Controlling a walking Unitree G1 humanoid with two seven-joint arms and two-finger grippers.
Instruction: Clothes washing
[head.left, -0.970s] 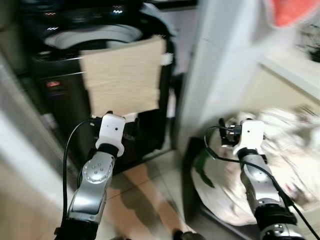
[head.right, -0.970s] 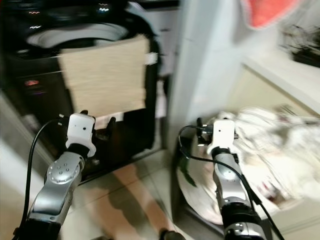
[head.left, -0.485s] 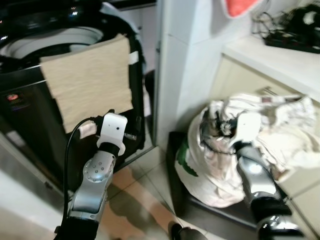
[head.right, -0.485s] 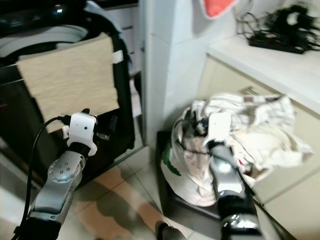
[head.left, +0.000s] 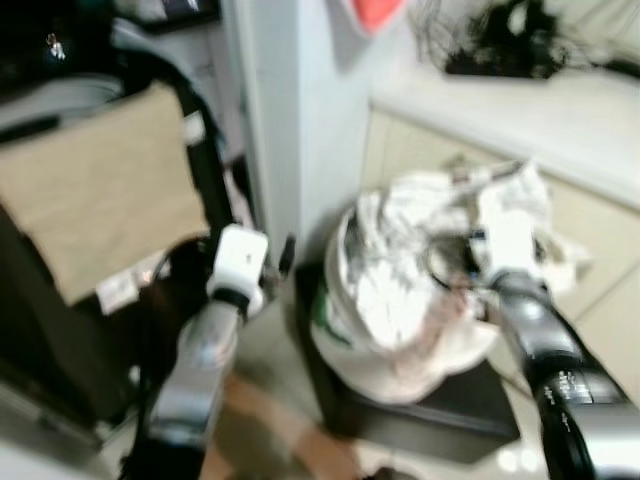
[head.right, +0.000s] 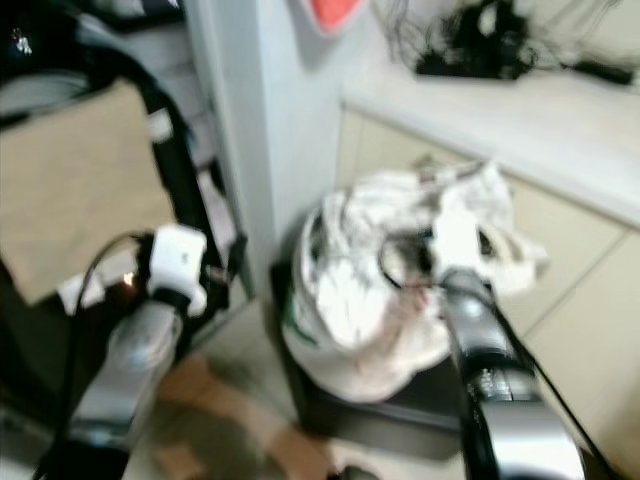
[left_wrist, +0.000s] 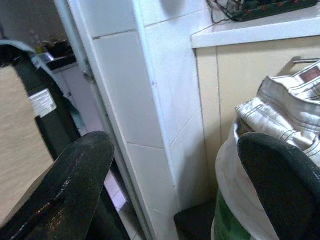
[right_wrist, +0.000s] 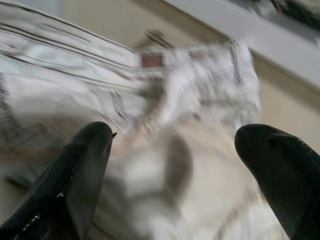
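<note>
A white bag heaped with pale clothes (head.left: 400, 290) stands on a low black stand (head.left: 430, 415) by the beige cabinet. My right gripper (head.left: 455, 262) hovers over the heap, open; in the right wrist view its fingers (right_wrist: 80, 170) spread above crumpled white fabric (right_wrist: 165, 100), holding nothing. My left gripper (head.left: 280, 255) is open and empty, held between the black washing machine (head.left: 60, 340) and the bag. In the left wrist view it (left_wrist: 175, 145) faces the tiled pillar (left_wrist: 150, 100). A beige cloth (head.left: 90, 210) hangs over the washer's front rim.
A white tiled pillar (head.left: 270, 120) stands between the washer and the bag. A pale counter (head.left: 520, 110) with black cables (head.left: 500, 50) runs above the beige cabinet (head.left: 600, 270). A red item (head.left: 375, 12) hangs at the top. Tiled floor (head.left: 260, 400) lies in front.
The view has swung right, so the washer now sits at the left edge and the bag in the middle. My right gripper has come over the clothes heap.
</note>
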